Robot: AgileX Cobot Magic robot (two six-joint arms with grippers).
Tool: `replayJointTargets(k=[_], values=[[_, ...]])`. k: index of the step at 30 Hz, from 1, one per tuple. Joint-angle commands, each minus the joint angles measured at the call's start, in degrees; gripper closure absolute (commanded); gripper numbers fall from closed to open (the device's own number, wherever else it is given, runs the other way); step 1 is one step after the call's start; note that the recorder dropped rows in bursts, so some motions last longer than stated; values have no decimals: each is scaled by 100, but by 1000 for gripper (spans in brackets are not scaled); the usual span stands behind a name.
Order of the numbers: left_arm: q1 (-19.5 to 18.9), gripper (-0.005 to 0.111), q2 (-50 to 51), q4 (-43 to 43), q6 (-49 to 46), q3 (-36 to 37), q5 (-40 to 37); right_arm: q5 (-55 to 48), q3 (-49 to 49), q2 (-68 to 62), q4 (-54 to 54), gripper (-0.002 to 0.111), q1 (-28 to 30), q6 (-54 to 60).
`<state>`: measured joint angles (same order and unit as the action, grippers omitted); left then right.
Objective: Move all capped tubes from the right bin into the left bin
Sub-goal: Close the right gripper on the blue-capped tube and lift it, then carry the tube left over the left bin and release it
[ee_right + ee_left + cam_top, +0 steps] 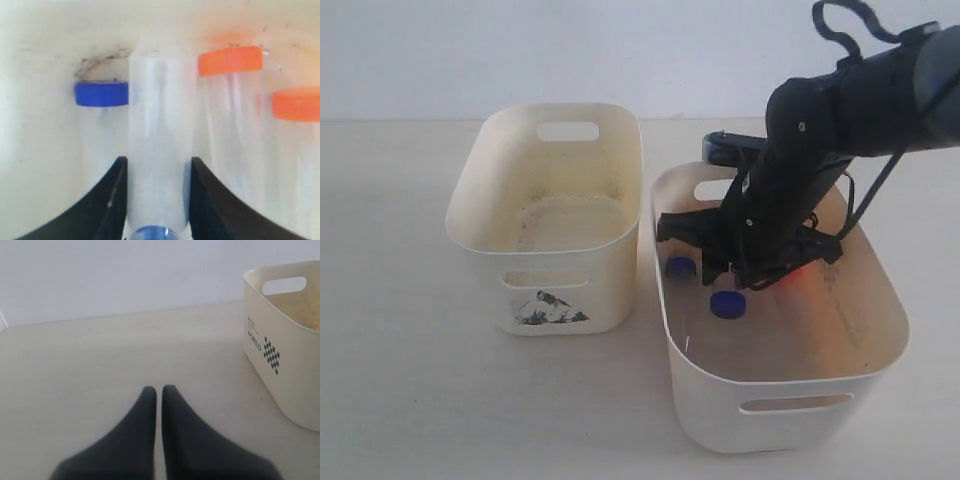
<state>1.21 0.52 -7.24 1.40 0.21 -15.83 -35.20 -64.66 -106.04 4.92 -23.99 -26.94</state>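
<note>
Capped tubes point(235, 130) are all sitting inside the right bin point(710, 400), the wider cream one, and 4 of them are showing in the right wrist view. The right gripper point(159, 165) is reaching down into that bin. Its 2 black fingers point(112, 200) are pinching 1 clear tube point(159, 110), touching it on both sides. That tube's blue cap point(152, 234) is peeking out at the wrist end, between the fingers. Just beside the tube a second blue cap point(101, 93) is showing against the cream wall. On the other side, 1 orange cap point(230, 60) and another orange cap point(297, 104) are topping 2 more tubes.

From across the room, the right arm point(810, 140) is bending over the rim and hiding much of the inside, with an orange glow point(802, 270) showing under it. The left bin point(485, 270) is standing just beside the right one, its sticker point(548, 308) facing the near end. The left gripper point(159, 390) is hovering over the bare table point(75, 365), fingers pressed together with only a sliver between them. A cream bin with a checker print point(271, 354) is standing near it; I cannot tell which bin.
</note>
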Motion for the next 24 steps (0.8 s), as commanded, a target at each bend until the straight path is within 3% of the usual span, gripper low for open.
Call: replayJointTargets(k=[1,12,17,24], values=[[-6,102,-11,38,66,-21,84,77,1,320,-95,108,10,38],[-6,102,-11,38,66,-21,84,547,1,1389,-702,108,10,-166],[-6,102,-11,38,66,-21,84,1796,1,1914,-234,108,-116,-93],[-6,102,-11,38,66,-21,84,3626,1,1679,-116,108,-901,-70]])
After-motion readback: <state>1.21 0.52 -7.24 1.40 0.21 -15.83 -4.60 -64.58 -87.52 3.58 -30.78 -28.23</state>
